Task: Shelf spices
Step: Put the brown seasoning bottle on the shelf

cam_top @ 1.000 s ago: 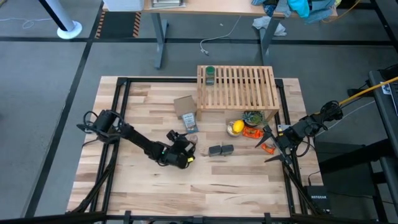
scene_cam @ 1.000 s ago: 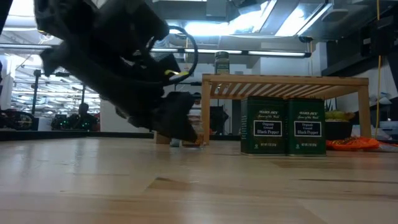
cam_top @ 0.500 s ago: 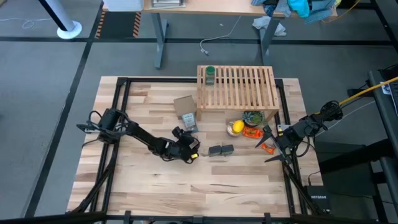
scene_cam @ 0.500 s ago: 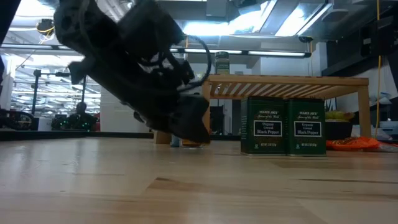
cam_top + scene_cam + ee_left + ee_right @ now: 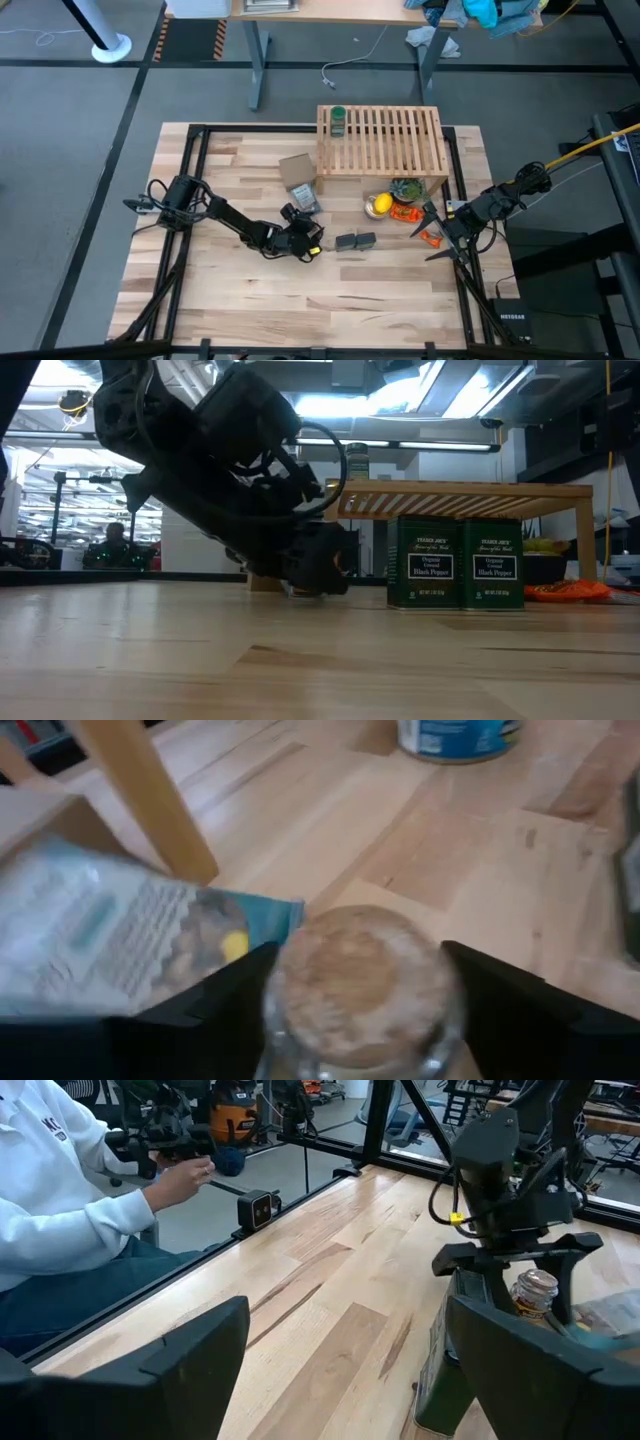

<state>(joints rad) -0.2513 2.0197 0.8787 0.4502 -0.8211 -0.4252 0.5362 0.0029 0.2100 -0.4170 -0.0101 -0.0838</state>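
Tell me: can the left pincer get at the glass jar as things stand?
Probably yes: the left pincer already straddles the glass jar, fingers open either side, with the packet only beside it.

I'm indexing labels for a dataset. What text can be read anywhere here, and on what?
"Black Pepper": on each of the two dark green rectangular tins, low view; their smaller lines are too small to read.
Flat blue-and-white packet: print blurred.
White sleeve lettering: cut off, unreadable.

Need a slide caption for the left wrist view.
Left gripper open around the clear glass jar, blue-and-white packet alongside.
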